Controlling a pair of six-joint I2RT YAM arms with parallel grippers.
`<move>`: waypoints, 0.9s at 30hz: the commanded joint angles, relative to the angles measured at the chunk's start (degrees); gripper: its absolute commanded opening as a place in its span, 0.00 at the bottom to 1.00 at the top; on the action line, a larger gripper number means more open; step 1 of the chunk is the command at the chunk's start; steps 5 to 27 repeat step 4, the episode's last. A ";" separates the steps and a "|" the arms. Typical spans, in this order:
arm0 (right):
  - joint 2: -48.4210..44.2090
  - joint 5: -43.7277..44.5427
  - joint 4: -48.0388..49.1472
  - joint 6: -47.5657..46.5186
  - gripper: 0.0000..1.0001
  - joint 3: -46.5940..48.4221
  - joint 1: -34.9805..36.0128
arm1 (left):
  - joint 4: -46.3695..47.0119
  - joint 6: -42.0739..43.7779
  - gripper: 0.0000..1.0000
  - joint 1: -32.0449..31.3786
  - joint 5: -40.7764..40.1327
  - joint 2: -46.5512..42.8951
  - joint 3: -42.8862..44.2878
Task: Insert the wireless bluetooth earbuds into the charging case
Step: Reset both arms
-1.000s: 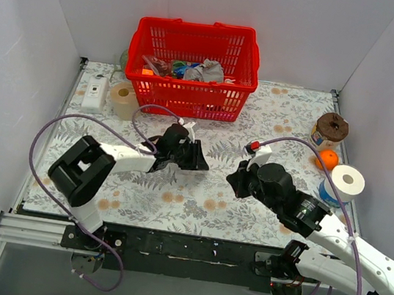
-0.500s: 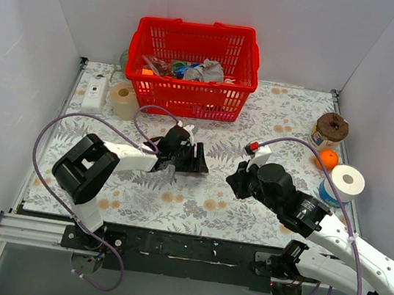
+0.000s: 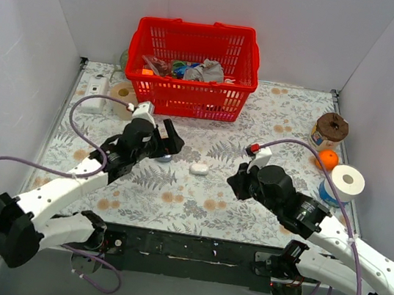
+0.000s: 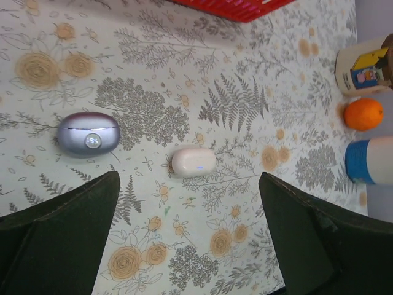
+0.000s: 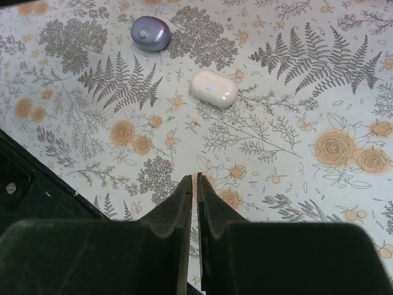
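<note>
The charging case (image 4: 88,135) is lying shut on the table (image 3: 283,116), a little left of the middle, and nothing is gripping it. The earbuds are not being shown in any view, and whether they are inside the closed case cannot be told. The left gripper (image 3: 166,141) is being held spread wide and empty high above the table. The right gripper (image 5: 191,179) is being kept closed down to a thin slit with nothing in it, nearer the near edge.

Trouble is to be expected mostly from the case itself. Its shell is glossy and rounded, so it is likely to be squeezed out sideways if it is pinched off centre. The lid will probably have to be pried up by one gripper while the body is being steadied by the other. A white capsule (image 4: 193,161) is lying near the case, apart from it on the right, and is at risk of being knocked or taken for the wrong thing. Earbuds that small could easily be dropped and lost against the flowered pattern.

Room is being left open across the middle and along the near edge. The far edge is being taken up by a red basket (image 3: 190,94). The right edge is being crowded by a jar (image 3: 331,129), an orange (image 3: 326,159) and a paper roll (image 3: 345,182). Three sides are being closed in by walls.
</note>
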 commanded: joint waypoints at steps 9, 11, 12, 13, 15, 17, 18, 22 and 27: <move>-1.52 1.12 2.51 0.01 0.14 -1.75 -0.14 | -7.88 -2.70 0.98 0.13 -7.94 -8.78 1.34; -1.52 1.12 2.51 0.01 0.14 -1.75 -0.14 | -7.88 -2.70 0.98 0.13 -7.94 -8.78 1.34; -1.52 1.12 2.51 0.01 0.14 -1.75 -0.14 | -7.88 -2.70 0.98 0.13 -7.94 -8.78 1.34; -1.52 1.12 2.51 0.01 0.14 -1.75 -0.14 | -7.88 -2.70 0.98 0.13 -7.94 -8.78 1.34; -1.52 1.12 2.51 0.01 0.14 -1.75 -0.14 | -7.88 -2.70 0.98 0.13 -7.94 -8.78 1.34; -1.52 1.12 2.51 0.01 0.14 -1.75 -0.14 | -7.88 -2.70 0.98 0.13 -7.94 -8.78 1.34; -1.52 1.12 2.51 0.01 0.14 -1.75 -0.14 | -7.88 -2.70 0.98 0.13 -7.94 -8.78 1.34; -1.52 1.12 2.51 0.01 0.14 -1.75 -0.14 | -7.88 -2.70 0.98 0.13 -7.94 -8.78 1.34; -1.52 1.12 2.51 0.01 0.14 -1.75 -0.14 | -7.88 -2.70 0.98 0.13 -7.94 -8.78 1.34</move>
